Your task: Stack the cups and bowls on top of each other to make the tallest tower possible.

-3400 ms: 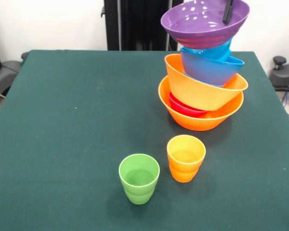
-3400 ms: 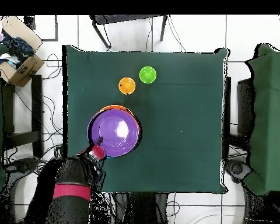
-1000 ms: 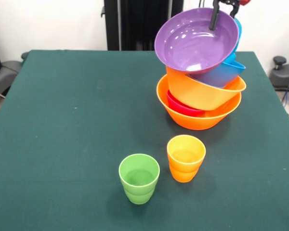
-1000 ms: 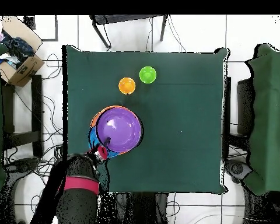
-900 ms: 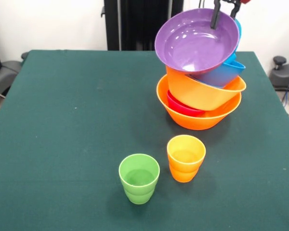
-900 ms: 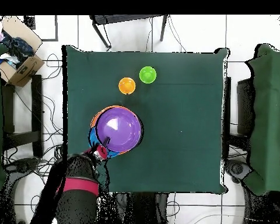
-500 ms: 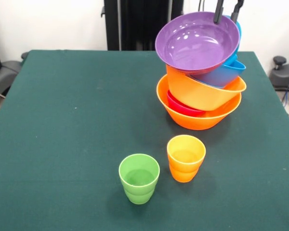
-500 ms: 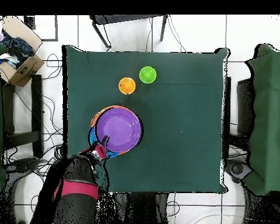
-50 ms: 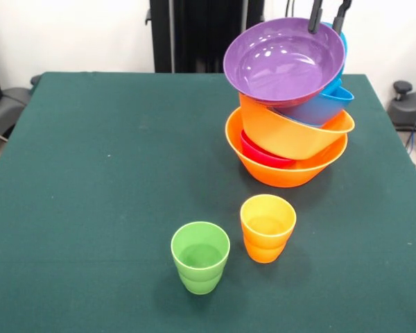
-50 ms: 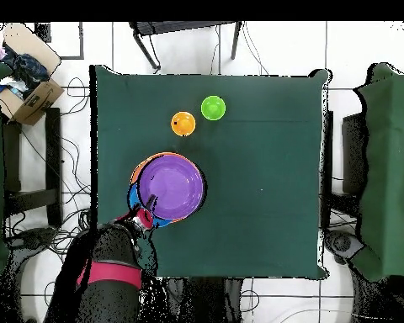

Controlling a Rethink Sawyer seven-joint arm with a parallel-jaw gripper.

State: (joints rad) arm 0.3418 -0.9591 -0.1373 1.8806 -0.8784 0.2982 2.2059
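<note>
Now that the gripper [image 9: 328, 18] has let go, jaws parted astride the far rim and holding nothing, the purple bowl [image 9: 281, 59] rests tilted atop the tower [image 9: 288, 121]; the placement looks complete. Count: green cup [image 9: 200, 257] and orange cup [image 9: 267, 227], both loose, well forward of the jaws. Directly beneath them: two orange bowls, one red, blue ones partly hidden, one purple.

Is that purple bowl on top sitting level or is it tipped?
Tipped. The purple bowl leans toward the camera, showing its whole inside, with its far rim higher, atop the tower.
</note>
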